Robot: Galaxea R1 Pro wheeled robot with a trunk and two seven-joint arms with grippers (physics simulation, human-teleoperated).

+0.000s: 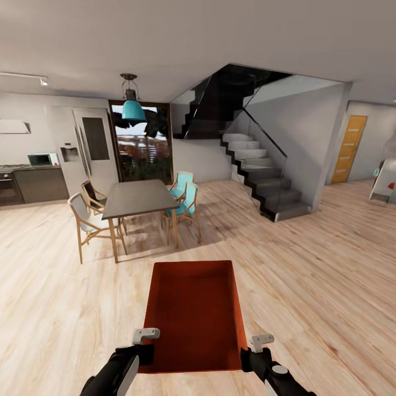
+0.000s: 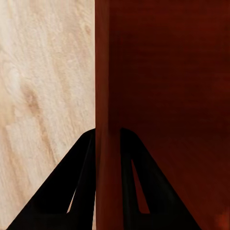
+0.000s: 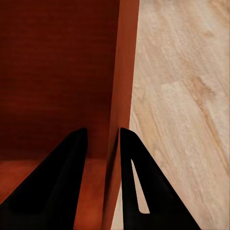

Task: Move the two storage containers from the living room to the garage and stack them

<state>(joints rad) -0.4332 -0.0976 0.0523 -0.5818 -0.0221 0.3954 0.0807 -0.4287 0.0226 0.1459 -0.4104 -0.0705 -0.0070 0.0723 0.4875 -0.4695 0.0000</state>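
Note:
A rust-red open-top storage container (image 1: 192, 313) hangs low in front of me over the light wood plank floor, held level by both arms. My left gripper (image 1: 144, 352) is shut on its left wall (image 2: 106, 96), one black finger (image 2: 72, 187) on each side of it. On the opposite side my right gripper (image 1: 248, 357) is shut on the right wall (image 3: 125, 72), which runs between its two fingers (image 3: 57, 187). The box is empty inside.
A dark dining table (image 1: 137, 199) with wooden and teal chairs (image 1: 184, 203) stands ahead left. Grey stairs (image 1: 264, 176) rise ahead right. Beyond them a honey-coloured door (image 1: 348, 148) shows at far right. Kitchen units (image 1: 33, 181) line the left wall. Open plank floor (image 1: 319, 264) lies ahead right.

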